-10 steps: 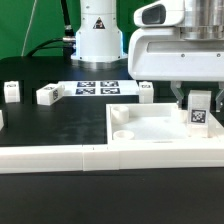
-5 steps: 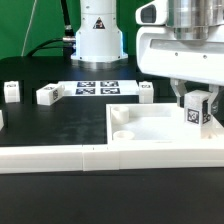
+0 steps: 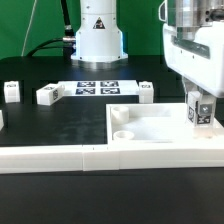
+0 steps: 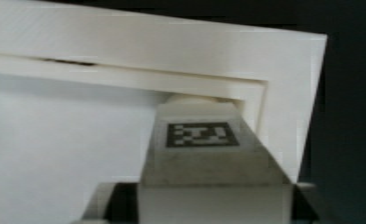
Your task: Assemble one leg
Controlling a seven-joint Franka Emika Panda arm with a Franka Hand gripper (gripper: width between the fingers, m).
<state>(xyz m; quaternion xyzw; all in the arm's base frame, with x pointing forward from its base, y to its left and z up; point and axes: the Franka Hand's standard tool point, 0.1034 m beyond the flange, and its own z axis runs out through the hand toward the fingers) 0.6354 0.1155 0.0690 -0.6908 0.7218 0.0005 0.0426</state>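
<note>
My gripper point(image 3: 203, 98) is shut on a leg point(image 3: 203, 111), a small chunky white block whose marker tag faces the camera. It holds the leg upright over the far right end of the large flat white panel point(image 3: 150, 128), low, at or just above its surface. In the wrist view the leg point(image 4: 206, 150) fills the space between the dark fingers point(image 4: 123, 205) and points into the panel's recessed corner point(image 4: 91, 95). Contact between leg and panel cannot be told.
Four more white legs lie on the black table: two at the exterior view's far left point(image 3: 10, 91), one beside them point(image 3: 50, 94), one behind the panel point(image 3: 146, 92). The marker board point(image 3: 97, 88) lies before the robot base point(image 3: 98, 35). A white rail point(image 3: 50, 158) runs along the front.
My gripper has turned in place with the leg, whose tag is now seen at an angle.
</note>
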